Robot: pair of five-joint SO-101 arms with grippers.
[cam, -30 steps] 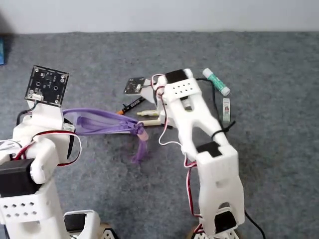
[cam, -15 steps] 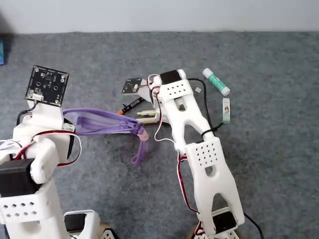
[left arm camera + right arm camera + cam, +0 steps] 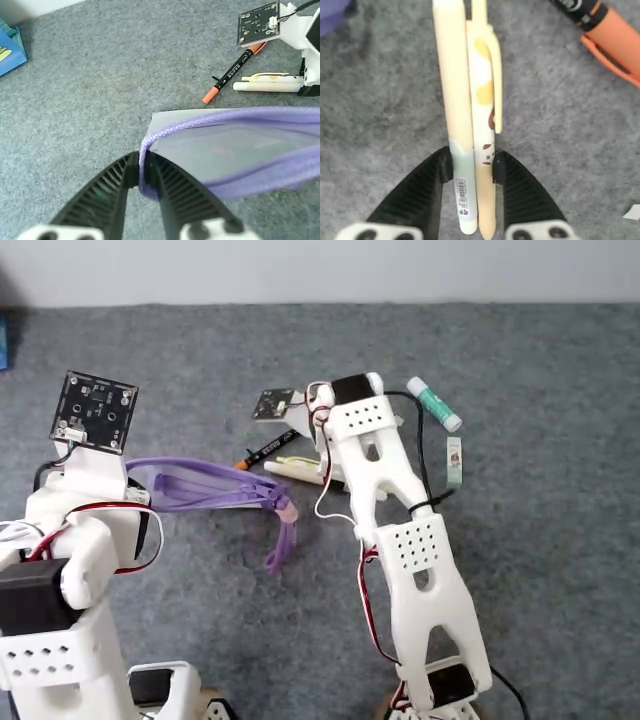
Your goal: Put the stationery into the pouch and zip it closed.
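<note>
A purple pouch hangs stretched from my left gripper, which is shut on its corded edge; the pouch spreads out beyond the fingers. In the high view the left gripper sits at the pouch's left end. My right gripper is shut on two cream pens held side by side. From above, the cream pens point at the pouch's right end, with the right gripper behind them. A black marker with an orange cap lies just beyond them.
A green and white glue stick and a small white stick lie on the grey carpet to the right of the right arm. A blue object sits at the far left edge. The marker lies near the pouch's far side.
The right arm has stretched out lower over the table. The cream pens in its gripper have shifted slightly left toward the pouch's end. The left arm and pouch have stayed put.
</note>
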